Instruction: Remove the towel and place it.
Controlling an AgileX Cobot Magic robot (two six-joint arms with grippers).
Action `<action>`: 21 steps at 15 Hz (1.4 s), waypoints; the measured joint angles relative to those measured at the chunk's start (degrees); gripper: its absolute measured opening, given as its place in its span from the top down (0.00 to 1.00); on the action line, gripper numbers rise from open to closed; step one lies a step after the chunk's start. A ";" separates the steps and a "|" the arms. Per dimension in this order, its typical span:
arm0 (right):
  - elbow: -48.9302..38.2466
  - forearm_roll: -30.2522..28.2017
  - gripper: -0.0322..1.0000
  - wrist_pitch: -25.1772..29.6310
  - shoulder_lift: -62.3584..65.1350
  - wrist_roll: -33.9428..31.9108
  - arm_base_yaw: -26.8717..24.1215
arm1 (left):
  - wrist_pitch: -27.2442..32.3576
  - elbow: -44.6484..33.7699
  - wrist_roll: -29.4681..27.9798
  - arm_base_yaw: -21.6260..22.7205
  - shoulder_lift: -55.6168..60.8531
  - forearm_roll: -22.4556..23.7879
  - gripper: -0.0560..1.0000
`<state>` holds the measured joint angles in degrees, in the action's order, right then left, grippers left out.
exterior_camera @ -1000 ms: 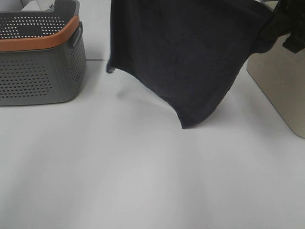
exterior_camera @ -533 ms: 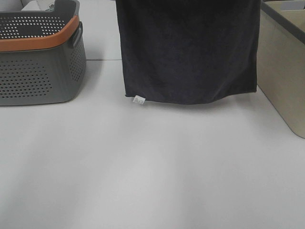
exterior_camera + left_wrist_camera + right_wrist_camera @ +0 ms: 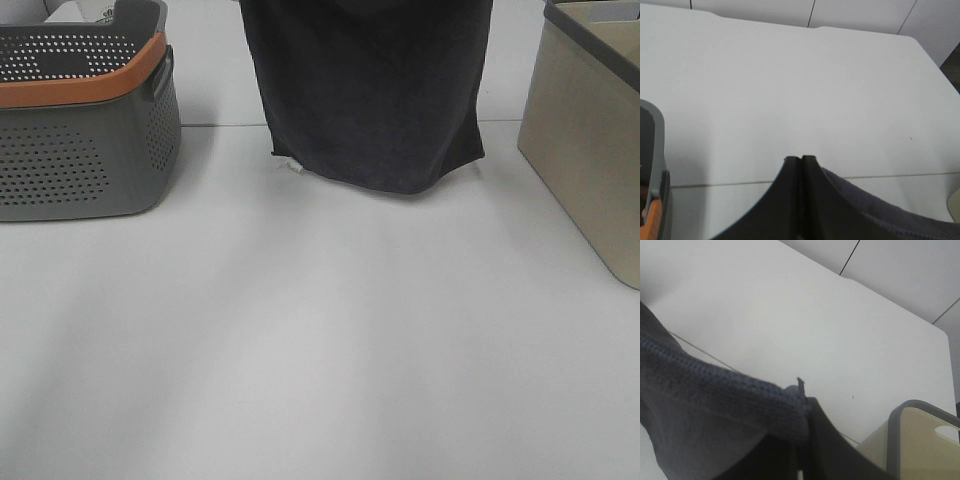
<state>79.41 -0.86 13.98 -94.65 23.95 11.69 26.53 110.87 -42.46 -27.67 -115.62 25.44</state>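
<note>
Your left gripper (image 3: 801, 161) had its two fingers pressed flat together, with dark cloth running out from beside them, so you had it clamped on the top edge of the towel (image 3: 875, 215). Your right gripper (image 3: 806, 412) was closed as well, pinching a hemmed corner of that same cloth, whose stitched border ran away from the fingertips. That made two grippers, both holding one towel. From the high camera you saw that single towel (image 3: 375, 90) hanging as a dark charcoal sheet, its top running past the upper edge of the view and its sides drawn slightly inward. Its lower hem sagged in a shallow curve just above or on the white table (image 3: 320, 350); you could not tell from these views whether it touched. One small white tag (image 3: 292, 168) stuck out at the lower corner on the left-arm side. You had two containers on the table, one on each side of the cloth and both apart from it. One was a grey perforated basket (image 3: 80, 150) with an orange rim on the left arm's side. The other was a beige bin (image 3: 585, 150) with a dark rim on the right arm's side. The towel hung between them, toward the back of the table, over a thin seam line (image 3: 220, 125) in the surface.
</note>
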 joint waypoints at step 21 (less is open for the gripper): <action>-38.04 5.04 0.95 -19.77 3.44 -0.06 -3.78 | -35.24 -46.52 5.84 0.92 4.76 2.46 0.95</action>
<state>41.37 4.18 -5.79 -91.21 23.89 7.91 -8.71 64.34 -36.61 -26.76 -110.87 27.90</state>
